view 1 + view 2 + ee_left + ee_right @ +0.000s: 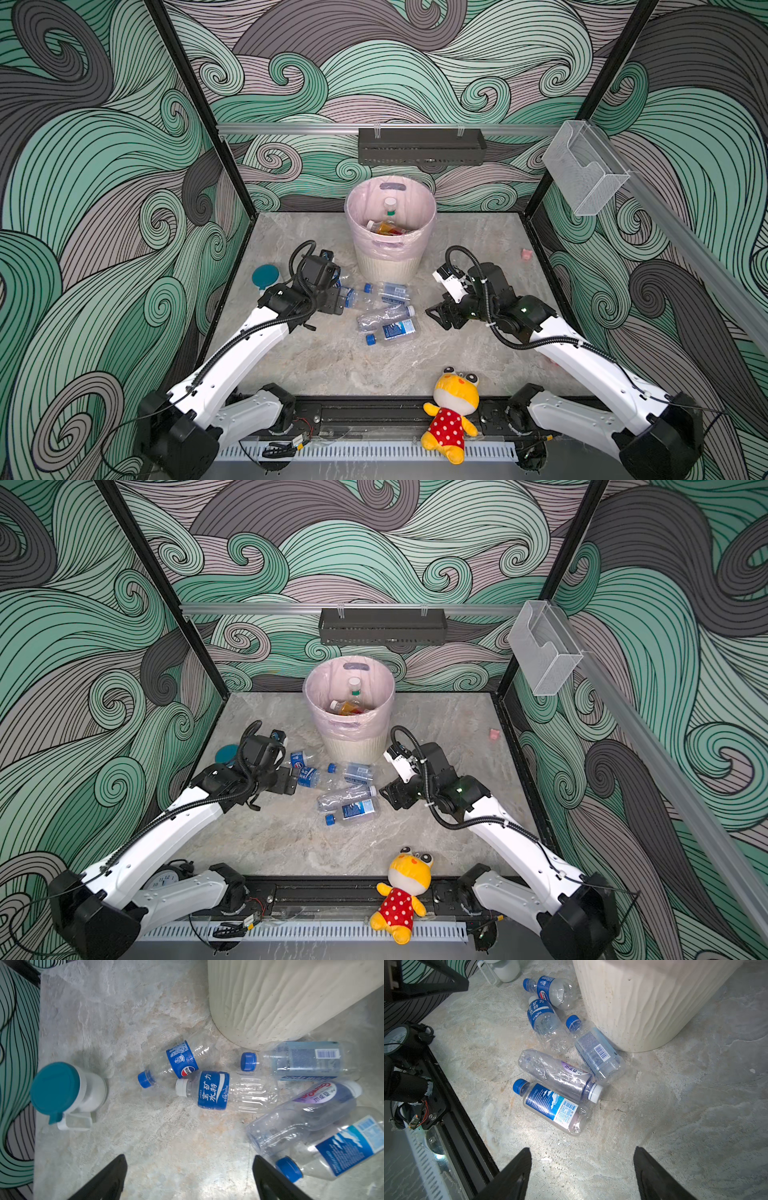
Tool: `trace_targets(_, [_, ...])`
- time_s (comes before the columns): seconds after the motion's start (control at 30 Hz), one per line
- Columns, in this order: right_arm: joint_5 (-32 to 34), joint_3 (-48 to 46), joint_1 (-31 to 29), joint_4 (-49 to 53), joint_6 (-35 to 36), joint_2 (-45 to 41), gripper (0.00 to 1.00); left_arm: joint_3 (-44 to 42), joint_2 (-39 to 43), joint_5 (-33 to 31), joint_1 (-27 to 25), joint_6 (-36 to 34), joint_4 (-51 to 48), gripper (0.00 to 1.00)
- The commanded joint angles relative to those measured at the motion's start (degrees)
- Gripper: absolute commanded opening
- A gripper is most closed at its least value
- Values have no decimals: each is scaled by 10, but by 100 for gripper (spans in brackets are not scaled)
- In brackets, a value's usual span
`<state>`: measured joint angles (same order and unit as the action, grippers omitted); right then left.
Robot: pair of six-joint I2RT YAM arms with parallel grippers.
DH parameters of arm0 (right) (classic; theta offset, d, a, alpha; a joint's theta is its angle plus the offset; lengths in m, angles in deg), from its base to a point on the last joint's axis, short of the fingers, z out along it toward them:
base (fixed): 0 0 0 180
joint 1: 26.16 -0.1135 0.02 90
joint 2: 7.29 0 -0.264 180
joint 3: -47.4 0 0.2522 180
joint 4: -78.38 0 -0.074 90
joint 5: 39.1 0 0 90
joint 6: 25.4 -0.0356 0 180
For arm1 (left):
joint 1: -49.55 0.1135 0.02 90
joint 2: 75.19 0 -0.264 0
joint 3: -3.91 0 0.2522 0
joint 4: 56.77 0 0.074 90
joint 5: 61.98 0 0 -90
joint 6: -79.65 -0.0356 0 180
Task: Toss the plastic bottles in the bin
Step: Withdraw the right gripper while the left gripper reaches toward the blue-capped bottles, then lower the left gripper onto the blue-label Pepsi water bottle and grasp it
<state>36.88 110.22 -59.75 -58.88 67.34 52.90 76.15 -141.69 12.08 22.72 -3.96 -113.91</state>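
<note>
In a top view, five plastic bottles lie flat before the bin, between both arms. Left wrist view: the left gripper is spread and empty, with a white-capped bottle ahead, lengthwise across the gap. Right wrist view: the right gripper is spread and empty, a blue-capped bottle nearest.

Both top views sit high above the near edge of the table, tilted down toward the far wall, whole table framed. Wrist cameras hover close, looking down from left and right, and both catch the same plastic bottles beside the bin.
</note>
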Motion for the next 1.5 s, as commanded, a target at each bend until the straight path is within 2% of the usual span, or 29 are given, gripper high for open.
trace_targets(0.0, [38,-10,-3,-12,-2,-28,79,43,-48,54,39,-144,-14,97])
trace_targets(0.07, [41,-24,-3,-25,-11,-49,79,61,-79,90,68,-194,-36,96])
trace_targets(0.17, [41,-49,-3,-54,-27,-81,80,63,-110,143,115,-251,-3,96])
trace_targets(0.3, [62,-83,-3,-107,-71,-114,80,87,-176,210,144,-347,-4,96])
trace_targets(0.4, [68,-100,-2,-125,-82,-137,81,138,-234,236,162,-392,-47,89])
trace_targets(0.5, [70,-116,-2,-140,-89,-155,81,169,-281,226,170,-422,-53,85])
trace_targets(0.67, [72,-126,-2,-135,-92,-172,81,192,-339,207,178,-441,-21,85])
trace_targets(0.87, [77,-134,-2,-123,-95,-195,81,240,-409,196,180,-422,-17,82])
trace_targets(1.0, [79,-133,-2,-118,-99,-201,82,250,-435,199,180,-418,-3,82])
trace_targets(1.23, [81,-136,-2,-120,-103,-202,82,255,-474,163,180,-389,27,81])
trace_targets(1.47, [85,-130,-2,-123,-105,-198,82,248,-487,167,180,-364,60,77])
